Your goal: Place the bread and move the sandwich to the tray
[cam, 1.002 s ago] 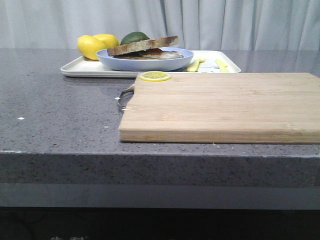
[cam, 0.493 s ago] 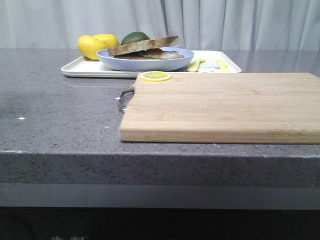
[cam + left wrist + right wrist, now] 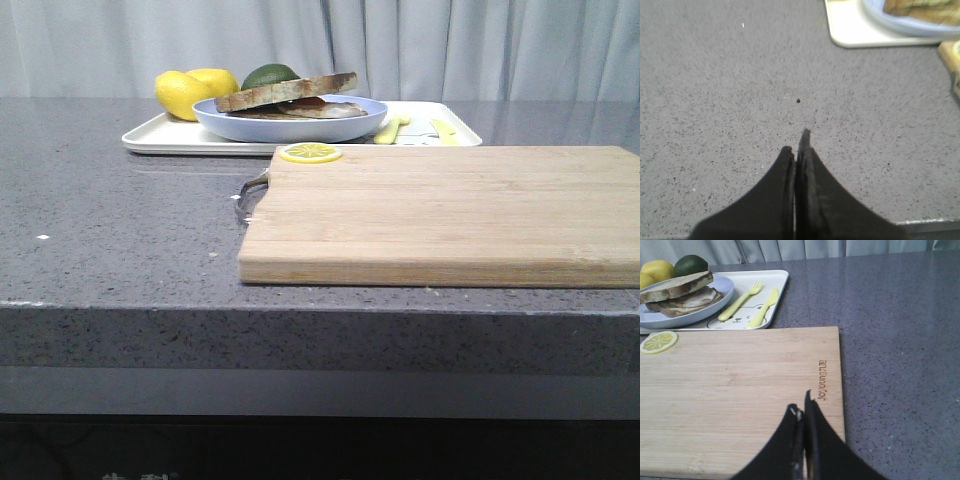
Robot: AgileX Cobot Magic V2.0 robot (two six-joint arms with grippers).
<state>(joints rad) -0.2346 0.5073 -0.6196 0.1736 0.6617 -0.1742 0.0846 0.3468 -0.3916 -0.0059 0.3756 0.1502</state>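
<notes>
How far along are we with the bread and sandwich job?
It looks done: the bread tops the sandwich, whose blue plate sits on the tray. Nothing is in hand; the left gripper and right gripper are shut and empty. The cutting board holds only a lemon slice.

2 lemons (image 3: 195, 90), 1 avocado (image 3: 268, 74)
</notes>
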